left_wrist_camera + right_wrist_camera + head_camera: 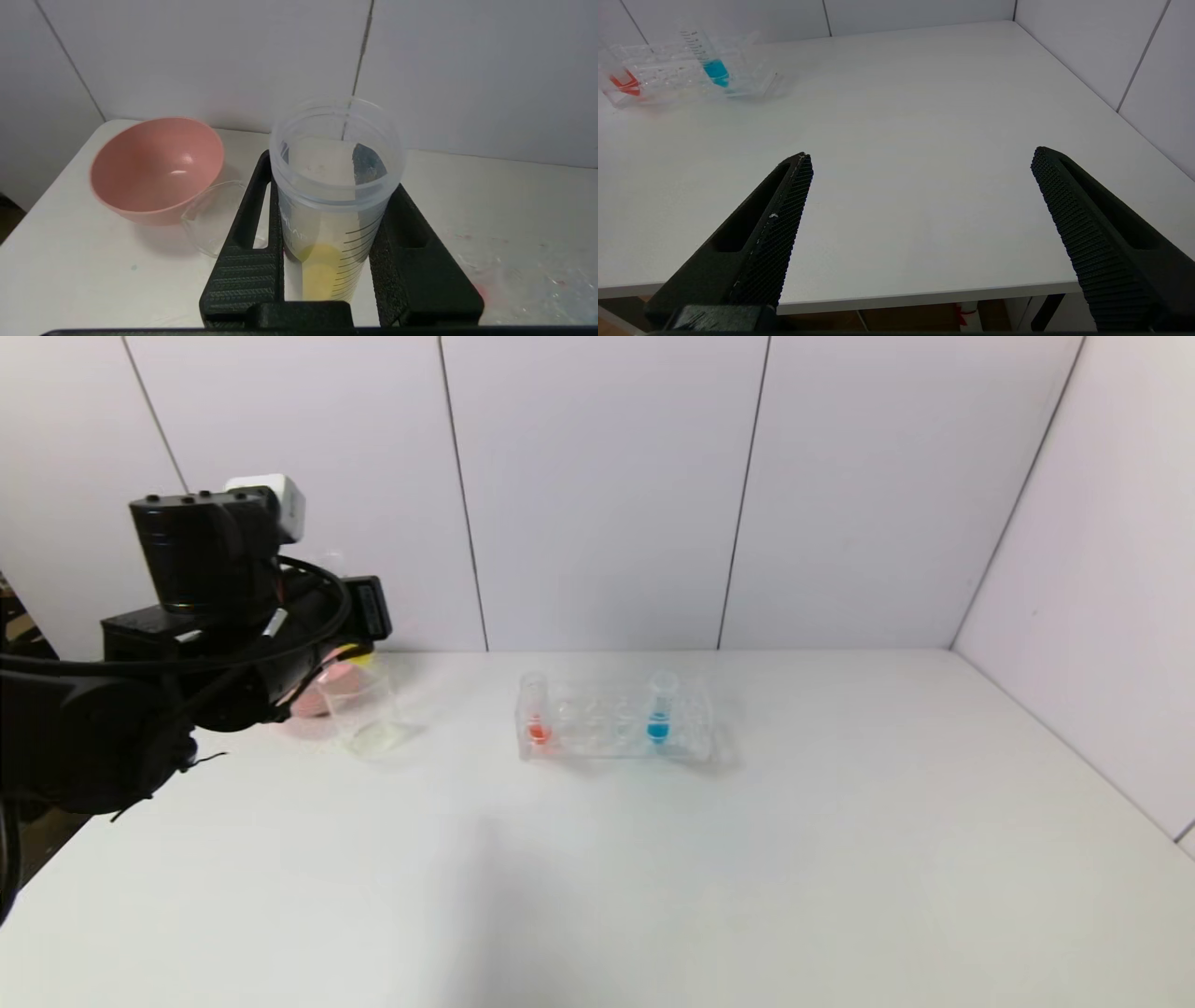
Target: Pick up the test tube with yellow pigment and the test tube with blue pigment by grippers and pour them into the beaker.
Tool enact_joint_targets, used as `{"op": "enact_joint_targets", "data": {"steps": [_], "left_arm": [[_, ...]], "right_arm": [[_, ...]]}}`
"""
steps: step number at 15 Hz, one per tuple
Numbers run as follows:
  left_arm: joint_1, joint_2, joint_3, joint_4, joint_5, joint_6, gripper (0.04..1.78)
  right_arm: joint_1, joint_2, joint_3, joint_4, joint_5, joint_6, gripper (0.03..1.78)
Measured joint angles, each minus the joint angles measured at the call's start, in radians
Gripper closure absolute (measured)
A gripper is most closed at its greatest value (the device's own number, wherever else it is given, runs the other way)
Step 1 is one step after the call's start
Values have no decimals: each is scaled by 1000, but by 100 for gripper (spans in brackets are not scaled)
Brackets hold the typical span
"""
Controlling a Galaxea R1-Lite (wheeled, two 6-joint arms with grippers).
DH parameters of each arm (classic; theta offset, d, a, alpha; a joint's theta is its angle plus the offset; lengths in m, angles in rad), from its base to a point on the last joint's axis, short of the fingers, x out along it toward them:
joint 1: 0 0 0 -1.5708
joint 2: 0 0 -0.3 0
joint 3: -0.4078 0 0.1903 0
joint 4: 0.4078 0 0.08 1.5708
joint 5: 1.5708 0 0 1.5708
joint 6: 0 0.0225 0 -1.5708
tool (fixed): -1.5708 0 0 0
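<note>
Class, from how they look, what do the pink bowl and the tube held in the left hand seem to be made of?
Pink bowl: probably matte plastic, opaque, with one soft highlight inside. Test tube with yellow pigment: translucent, slightly cloudy wall with printed graduation lines, so likely plastic, though glass is possible.

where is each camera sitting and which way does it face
Head view: high on the robot, looking down at the table; the left arm shows, its left claw over the beaker.
Left wrist view: behind the left claw, shut on the yellow tube, facing the pink bowl.
Right wrist view: behind the open right claw, facing the table.
Head and right wrist views share the rack and blue tube.
</note>
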Motion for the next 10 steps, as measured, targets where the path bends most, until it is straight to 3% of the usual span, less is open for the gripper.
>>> {"op": "enact_joint_targets", "data": {"steps": [6,10], "left_arm": [[269,-60,47,3,-163,42,130],[393,-64,58,3,-269,49,130]], "right_arm": [[0,0,0,0,0,0,10],[0,0,0,0,0,0,10]]}}
